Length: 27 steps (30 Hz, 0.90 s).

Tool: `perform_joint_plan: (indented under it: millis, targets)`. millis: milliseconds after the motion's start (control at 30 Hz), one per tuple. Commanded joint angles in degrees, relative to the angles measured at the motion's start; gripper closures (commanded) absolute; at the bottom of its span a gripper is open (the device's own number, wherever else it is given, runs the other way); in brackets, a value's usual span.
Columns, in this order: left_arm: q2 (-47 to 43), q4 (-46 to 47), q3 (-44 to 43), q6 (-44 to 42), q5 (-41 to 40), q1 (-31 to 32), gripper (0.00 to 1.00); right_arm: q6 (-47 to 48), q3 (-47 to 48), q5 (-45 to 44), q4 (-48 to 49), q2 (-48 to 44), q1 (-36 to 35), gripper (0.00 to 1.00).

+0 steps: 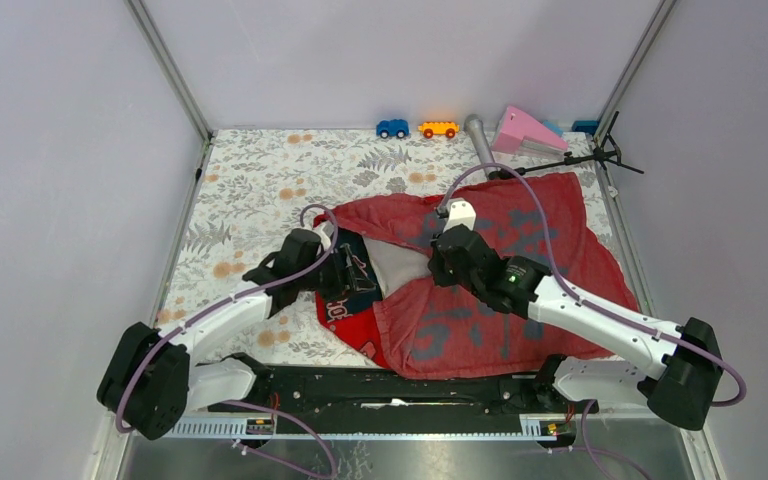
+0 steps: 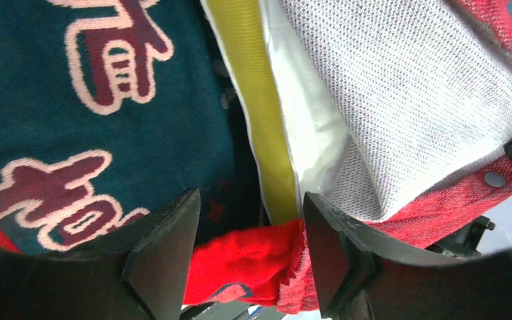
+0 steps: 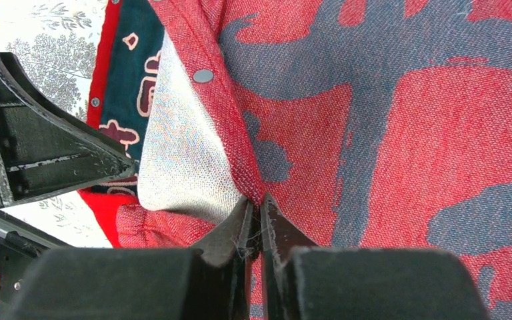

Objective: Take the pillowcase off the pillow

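Note:
The red pillowcase (image 1: pixel 530 270) lies across the middle and right of the table, dull red side out, with a grey band (image 1: pixel 396 262) at its opening. My right gripper (image 1: pixel 438 258) is shut on the upper hem of that opening (image 3: pixel 240 167); its fingertips (image 3: pixel 259 213) pinch the red weave beside the grey band. My left gripper (image 1: pixel 345 272) is at the opening from the left, jaws apart (image 2: pixel 248 260), with a bunched red edge (image 2: pixel 253 257) between them. Just beyond it show the pillow's yellow side edge (image 2: pixel 260 100) and a strip of its white face (image 2: pixel 303 133). The pillow's navy-and-red printed face is in view left of the opening.
The table has a floral cloth (image 1: pixel 260 180). Along the back edge stand a blue toy car (image 1: pixel 392 128), an orange toy car (image 1: pixel 438 128), a grey cylinder (image 1: pixel 478 135), a pink wedge (image 1: pixel 525 130) and a black stand (image 1: pixel 600 155). Walls close in left and right.

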<state>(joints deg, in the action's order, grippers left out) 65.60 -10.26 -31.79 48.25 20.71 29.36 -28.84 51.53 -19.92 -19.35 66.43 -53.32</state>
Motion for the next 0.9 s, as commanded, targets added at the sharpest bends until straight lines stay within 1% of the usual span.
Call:
perform_joint_plan:
  millis: [0,167,267,367,433,533,600,667,700,733,767,800,833,867]
  targets:
    - [1.8,6.3,-2.1,2.0,0.2,1.4,0.38,2.2,3.0,-1.3,-1.8,-1.3,1.2,1.00]
    - [3.0,13.4,0.5,5.6,1.4,1.6,0.32,2.8,3.3,-0.2,-1.8,-1.3,1.2,1.00]
    - [4.5,17.2,1.1,7.4,2.0,1.6,0.31,3.6,3.4,1.0,-1.8,-1.4,1.2,1.00]
    - [6.6,20.4,1.0,8.6,2.7,1.8,0.31,4.8,3.7,4.4,-2.1,-1.0,1.2,1.00]
    - [8.3,22.1,0.5,9.3,3.1,2.2,0.33,5.2,4.5,6.2,-3.1,-0.1,1.2,0.97]
    - [11.0,23.9,-0.3,10.0,3.5,2.9,0.38,5.7,5.0,8.0,-3.8,1.0,1.2,0.91]
    - [12.6,24.9,-0.6,10.4,3.5,3.2,0.43,5.7,4.9,8.9,-3.8,1.5,1.2,0.88]
    - [13.7,25.9,-0.8,10.4,3.6,3.5,0.51,5.7,4.9,9.9,-3.7,2.2,1.2,0.84]
    - [13.9,26.1,-1.0,10.2,3.5,3.6,0.56,5.7,4.9,10.6,-3.7,2.6,1.2,0.76]
    - [14.0,26.0,-1.2,9.9,3.4,3.7,0.61,5.7,4.9,11.3,-3.6,3.1,1.2,0.62]
    - [14.0,25.8,-1.4,9.5,3.2,3.7,0.67,5.8,4.7,12.6,-3.4,3.6,1.2,0.42]
    - [13.9,25.5,-1.5,9.1,2.9,3.7,0.74,5.8,4.5,13.4,-3.0,4.1,1.2,0.25]
    - [13.7,24.9,-1.7,8.7,2.6,3.7,0.81,5.7,4.2,14.1,-2.6,4.4,1.2,0.13]
    - [13.4,24.3,-1.9,8.3,2.2,3.7,0.87,5.5,3.9,14.5,-2.1,4.8,1.2,0.05]
